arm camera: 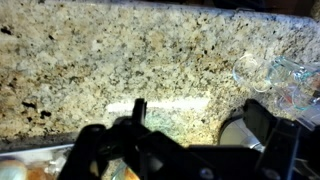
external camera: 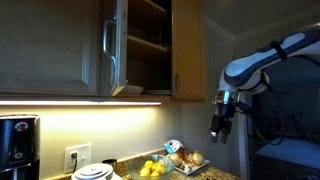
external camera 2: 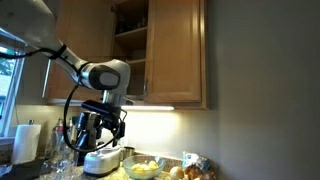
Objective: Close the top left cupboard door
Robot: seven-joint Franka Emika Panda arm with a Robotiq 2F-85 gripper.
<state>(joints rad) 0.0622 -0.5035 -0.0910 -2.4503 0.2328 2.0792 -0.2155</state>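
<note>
Top left cupboard door (external camera: 112, 45) stands swung open, nearly edge-on in an exterior view, with its silver bar handle (external camera: 106, 42) on the left face. Shelves (external camera: 150, 30) are exposed just right of it, and the wider door (external camera 2: 176, 50) is right of the opening. Arm (external camera: 255, 62) hangs well right of and below the cupboard. Jaws point down over the speckled granite worktop (arm camera: 120, 60), apart and gripping nothing. Bowl of yellow fruit (external camera: 150, 169) sits on the worktop beneath the cupboard.
</note>
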